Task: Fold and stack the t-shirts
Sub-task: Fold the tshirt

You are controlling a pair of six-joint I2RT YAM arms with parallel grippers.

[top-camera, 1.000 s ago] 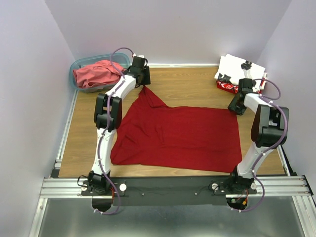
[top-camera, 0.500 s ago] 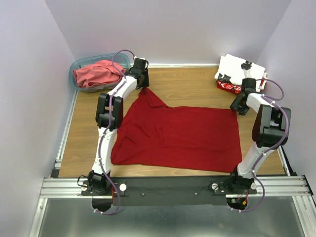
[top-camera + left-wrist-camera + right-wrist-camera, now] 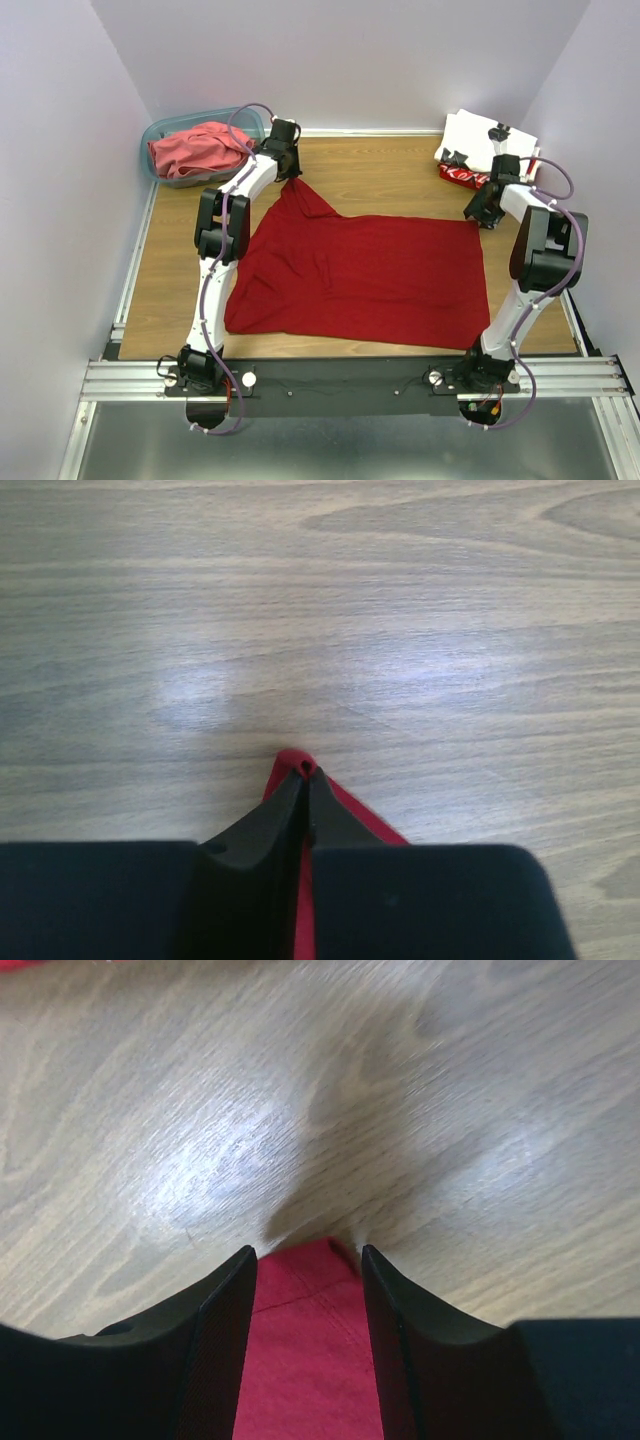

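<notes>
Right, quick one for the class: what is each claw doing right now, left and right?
Left claw: closed, pinching a corner of the deep red t-shirt.
Right claw: open, fingers either side of another corner, not gripping.

White left arm [image 3: 207, 310], white right arm [image 3: 505, 312], black joints [image 3: 218, 228], lilac looped cables [image 3: 250, 103], black tool fingers [image 3: 215, 1340]

The left arm [image 3: 222, 225] reaches far forward from its base with the forearm angled right. At its end the left tool [image 3: 305, 772] points down, fingers pressed together and nipping the very corner of the deep red t-shirt [image 3: 360, 275]. The right arm [image 3: 545, 250] stands folded at the elbow, and the right tool [image 3: 308, 1260] sits low with its fingers [image 3: 225, 1340] parted, a corner of that cloth lying between them.
</notes>
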